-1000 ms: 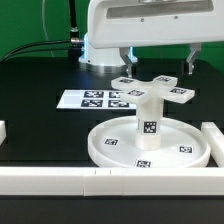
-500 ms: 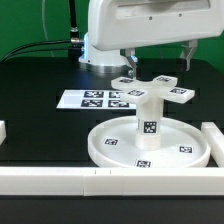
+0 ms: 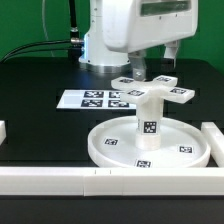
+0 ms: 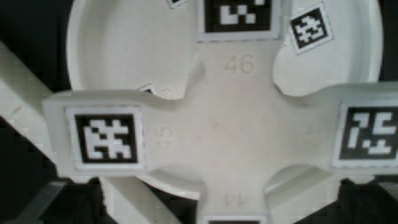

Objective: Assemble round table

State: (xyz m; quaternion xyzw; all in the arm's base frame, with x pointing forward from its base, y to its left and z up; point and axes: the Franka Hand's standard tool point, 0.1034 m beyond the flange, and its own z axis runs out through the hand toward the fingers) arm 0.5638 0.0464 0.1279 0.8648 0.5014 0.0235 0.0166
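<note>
Gripper (image 3: 153,62) fingers spread wide, holding nothing, poised directly above the cross-shaped foot (image 3: 152,91). Beneath the fingers, the foot sits atop the upright post (image 3: 147,122), centred on the round disc (image 3: 150,148).

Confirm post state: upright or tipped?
Upright. The post stands vertical on the hub of the round disc, with the cross-shaped foot level on top.

Cross-shaped foot (image 3: 152,91) atop upright post (image 3: 148,122), centred on round disc (image 3: 112,146).
</note>
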